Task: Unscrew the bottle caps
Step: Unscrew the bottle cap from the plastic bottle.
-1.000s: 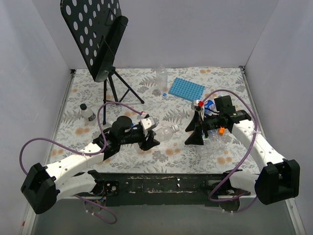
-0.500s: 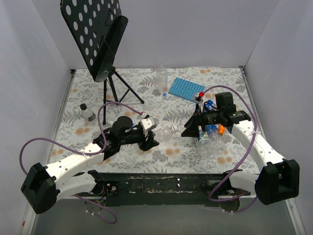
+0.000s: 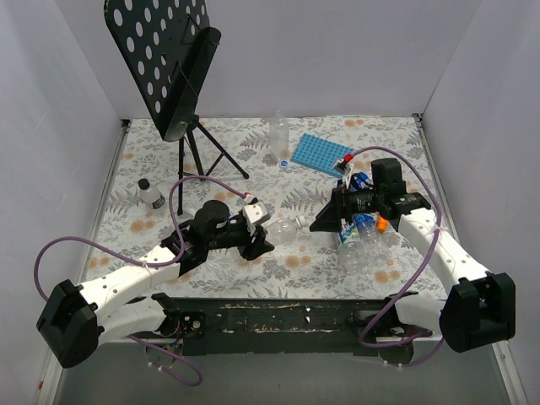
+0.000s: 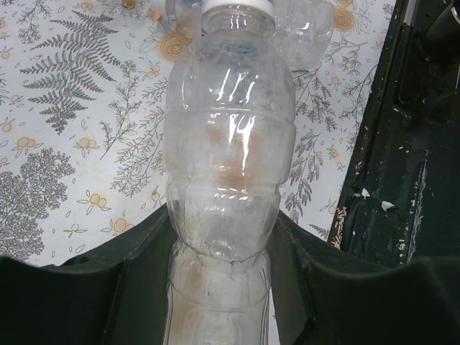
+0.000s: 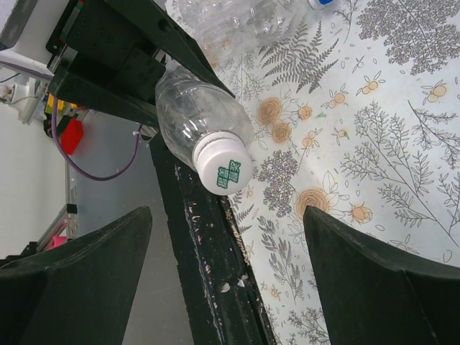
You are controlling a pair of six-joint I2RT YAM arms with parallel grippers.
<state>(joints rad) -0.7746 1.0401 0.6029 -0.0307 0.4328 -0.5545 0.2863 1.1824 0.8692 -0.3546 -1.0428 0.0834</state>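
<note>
A clear bottle (image 3: 285, 227) lies level above the table, and my left gripper (image 3: 262, 229) is shut on its body. In the left wrist view the bottle (image 4: 230, 144) runs up between the two fingers (image 4: 136, 262), its white cap (image 4: 237, 7) at the top edge. My right gripper (image 3: 321, 223) stands open just right of the cap, facing it. The right wrist view shows the cap (image 5: 224, 167), white with green print, a little beyond the wide-open right gripper (image 5: 228, 215) and not between its fingers. Several more bottles (image 3: 363, 232) lie under the right arm.
A blue ridged tray (image 3: 321, 153) lies at the back, with an upright bottle (image 3: 278, 133) and a loose blue cap (image 3: 285, 163) next to it. A small bottle (image 3: 150, 194) stands at left. A music stand (image 3: 169, 59) rises at back left. An orange object (image 3: 381, 224) sits among the right-hand bottles.
My right gripper has swung left, closing in on the cap of the held bottle. The left arm and its bottle have stayed still.
</note>
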